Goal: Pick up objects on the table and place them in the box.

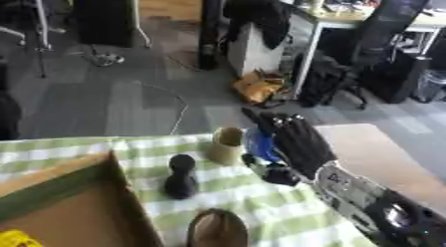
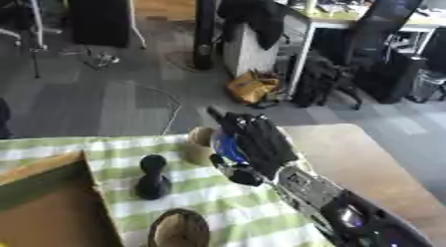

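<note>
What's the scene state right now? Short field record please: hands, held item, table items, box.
right hand: over the far table edge, fingers curled round a blue object
left hand: not in view
black dumbbell-shaped object: upright on the green checked cloth, apart from the hand
tan cup: upright, just left of the blue object
brown rounded object: near edge, partly cut off
cardboard box: lower left, open; yellow item inside at the corner

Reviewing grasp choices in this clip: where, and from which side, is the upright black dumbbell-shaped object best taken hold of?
Probably at its narrow waist, between the rounded top and wider base. The black dumbbell-shaped object stands upright on the green checked tablecloth. Come from its right: the cardboard box crowds its left, and the right hand is already on that side.
</note>
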Robot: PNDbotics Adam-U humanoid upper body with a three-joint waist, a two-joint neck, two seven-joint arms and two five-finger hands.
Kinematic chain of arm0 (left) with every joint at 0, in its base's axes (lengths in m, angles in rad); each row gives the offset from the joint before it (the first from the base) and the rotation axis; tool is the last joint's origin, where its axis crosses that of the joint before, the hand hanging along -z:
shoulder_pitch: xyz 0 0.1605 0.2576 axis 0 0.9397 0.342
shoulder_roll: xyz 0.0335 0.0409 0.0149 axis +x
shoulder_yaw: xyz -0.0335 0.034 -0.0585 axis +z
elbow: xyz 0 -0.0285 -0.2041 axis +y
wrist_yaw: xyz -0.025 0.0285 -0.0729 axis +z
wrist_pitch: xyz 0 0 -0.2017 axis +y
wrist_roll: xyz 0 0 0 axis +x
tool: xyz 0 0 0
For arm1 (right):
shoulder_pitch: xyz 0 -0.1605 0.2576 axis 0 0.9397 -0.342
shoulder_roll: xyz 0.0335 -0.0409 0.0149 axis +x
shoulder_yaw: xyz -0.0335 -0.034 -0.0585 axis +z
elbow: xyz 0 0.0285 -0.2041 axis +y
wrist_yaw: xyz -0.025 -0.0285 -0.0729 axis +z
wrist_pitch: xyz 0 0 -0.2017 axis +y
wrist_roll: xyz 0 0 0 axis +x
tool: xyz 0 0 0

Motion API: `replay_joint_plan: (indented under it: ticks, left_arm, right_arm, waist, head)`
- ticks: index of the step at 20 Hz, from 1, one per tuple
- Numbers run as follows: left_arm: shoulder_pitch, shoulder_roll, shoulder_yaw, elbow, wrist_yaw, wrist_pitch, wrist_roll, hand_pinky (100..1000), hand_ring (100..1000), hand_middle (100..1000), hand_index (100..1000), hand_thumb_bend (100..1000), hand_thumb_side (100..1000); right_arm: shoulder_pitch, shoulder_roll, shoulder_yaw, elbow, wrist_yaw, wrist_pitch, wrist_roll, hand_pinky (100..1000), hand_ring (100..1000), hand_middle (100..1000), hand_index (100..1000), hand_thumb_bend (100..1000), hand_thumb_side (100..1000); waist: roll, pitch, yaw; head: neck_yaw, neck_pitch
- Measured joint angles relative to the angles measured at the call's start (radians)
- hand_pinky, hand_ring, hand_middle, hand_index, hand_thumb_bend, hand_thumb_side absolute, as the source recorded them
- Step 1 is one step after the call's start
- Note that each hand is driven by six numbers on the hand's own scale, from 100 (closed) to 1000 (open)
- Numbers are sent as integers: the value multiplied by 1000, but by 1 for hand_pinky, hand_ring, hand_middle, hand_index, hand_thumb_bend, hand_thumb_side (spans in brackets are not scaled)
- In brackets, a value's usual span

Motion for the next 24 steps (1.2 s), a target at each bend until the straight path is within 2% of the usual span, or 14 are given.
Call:
replay_joint_plan:
  ticks: [6,9,12,18,21,24]
  left_arm:
    - [24,0,2,0,-16,-10,2,785,1000,968,814,190,1000]
    - [37,0,7,0,-25,-16,7,787,1000,967,814,194,1000]
    - [51,0,10,0,-34,-21,12,787,1000,966,815,196,1000]
    - [67,0,13,0,-49,-34,18,790,1000,963,815,200,1000]
    - [73,0,13,0,-53,-40,18,790,1000,963,815,202,1000]
    - [73,0,13,0,-55,-46,16,790,1000,964,815,203,1000]
  right_arm:
    - [21,-17,-36,-154,-156,10,10,100,148,363,509,445,275]
    - [27,-26,-55,-212,-253,2,8,100,146,355,507,460,269]
    - [28,-34,-68,-230,-339,-27,-4,100,134,340,507,488,255]
    - [13,-35,-77,-237,-509,-103,-28,100,121,322,505,521,239]
    - [11,-36,-84,-237,-569,-134,-32,100,114,315,505,534,232]
    - [11,-36,-85,-237,-619,-151,-33,100,102,302,504,556,220]
  waist:
    - [-16,-34,-25]
    - [-25,-49,-36]
    - [-36,-67,-49]
    - [-50,-87,-58]
    - [-67,-96,-51]
    - [-80,-96,-35]
  head:
    - [158,44]
    - [220,69]
    - [273,95]
    - [327,149]
    - [337,171]
    - [336,180]
